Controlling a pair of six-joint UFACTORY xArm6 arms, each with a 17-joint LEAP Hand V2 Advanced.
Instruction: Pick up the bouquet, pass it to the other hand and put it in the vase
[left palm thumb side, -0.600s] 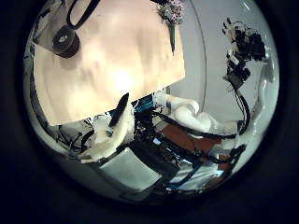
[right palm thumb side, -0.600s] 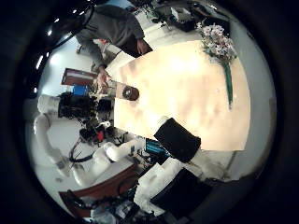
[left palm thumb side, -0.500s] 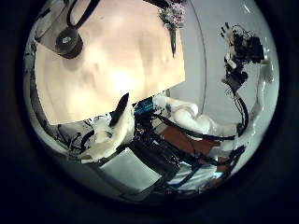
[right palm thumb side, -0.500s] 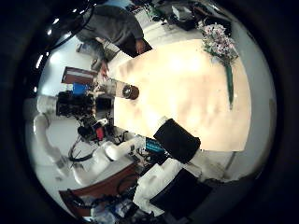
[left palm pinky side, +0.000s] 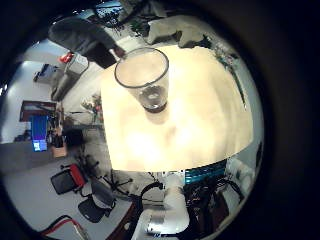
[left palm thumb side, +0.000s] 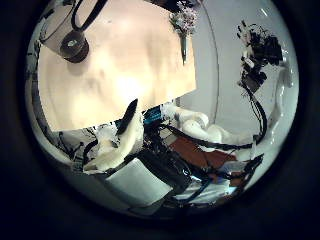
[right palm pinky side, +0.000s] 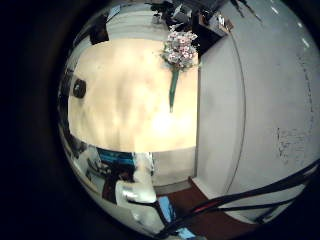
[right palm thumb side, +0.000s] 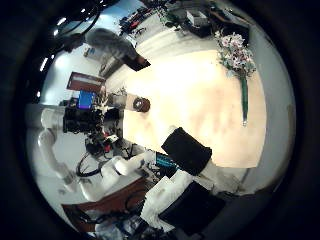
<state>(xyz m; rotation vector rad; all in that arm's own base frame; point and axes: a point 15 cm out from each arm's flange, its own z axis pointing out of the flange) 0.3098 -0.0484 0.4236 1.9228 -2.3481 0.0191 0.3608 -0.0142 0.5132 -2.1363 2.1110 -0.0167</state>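
Observation:
The bouquet (right palm pinky side: 180, 50) lies flat on the table (right palm pinky side: 125, 105) near one edge, its long stem (right palm pinky side: 172, 92) pointing inward. It also shows in the right thumb side palm view (right palm thumb side: 236, 52) and, small, in the left thumb side palm view (left palm thumb side: 184, 18). The glass vase (left palm pinky side: 142, 78) stands upright on the table, close under my left hand, away from the bouquet; the other views show it too (left palm thumb side: 72, 45) (right palm thumb side: 141, 103). My right hand (left palm thumb side: 262, 50) is raised off the table, fingers spread, holding nothing.
The table top (right palm thumb side: 200, 100) between vase and bouquet is bare. Chairs (left palm pinky side: 75, 180) and desks stand on the floor around the table. A robot arm's base (left palm thumb side: 200, 122) sits at the table's near edge.
Both thumb side palm views have shifted a little, so both hands have moved slightly. The bouquet and the vase stay where they were on the table.

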